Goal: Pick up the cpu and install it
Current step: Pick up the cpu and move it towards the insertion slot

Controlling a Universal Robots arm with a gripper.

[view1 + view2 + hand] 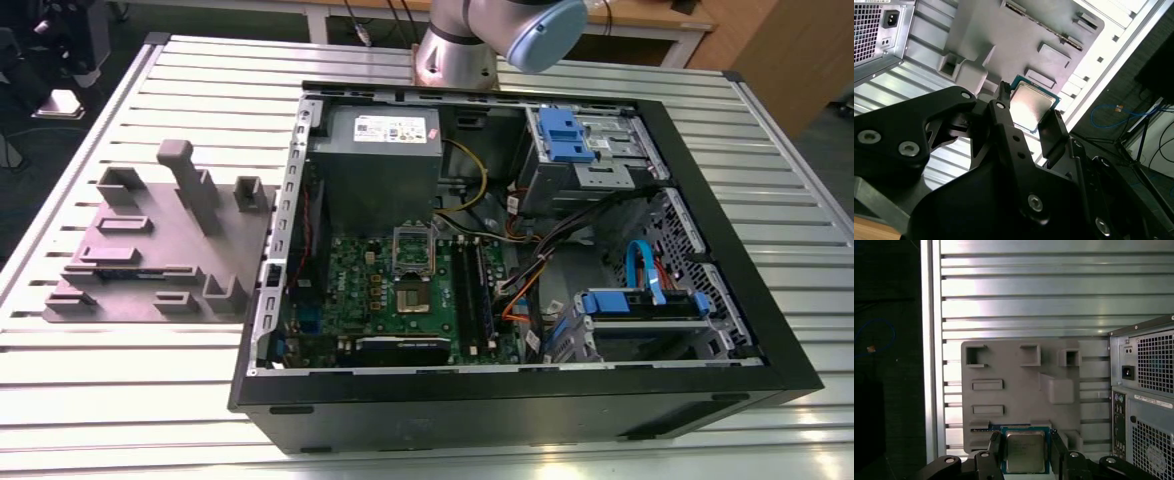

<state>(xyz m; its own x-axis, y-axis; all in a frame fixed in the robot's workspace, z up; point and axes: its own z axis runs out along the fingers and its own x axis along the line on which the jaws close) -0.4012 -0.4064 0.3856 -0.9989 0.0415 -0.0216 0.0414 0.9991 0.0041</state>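
1. The cpu (pixel 1025 451) sits between the two fingers (pixel 995 447) of my gripper (pixel 1025 440). Its silvery top faces the camera in both wrist views, and its thin rim (pixel 1035 104) lies against a finger on either side.
2. I judge the gripper (pixel 1030 102) to be closed on the cpu by its edges, with the chip held up off the grey fixture plate (pixel 1019 385) that lies on the slatted surface (pixel 1029 305).
3. To do this carry well, I would hold by the rim only, squeeze no harder than needed, and hold the chip flat so it cannot slip or twist between the fingers. The underside should touch nothing.
4. The chip's corner orientation matters for seating, so I would not let it rotate in the grip.
5. In the exterior view the open computer case (pixel 534 400) lies beside the fixture plate (pixel 147 250), with the motherboard (pixel 400 290) exposed inside.
6. Writing: the cpu's top carries faint etched print that I cannot make out. The power supply (pixel 380 160) bears a white label (pixel 380 128), which is also unreadable to me.
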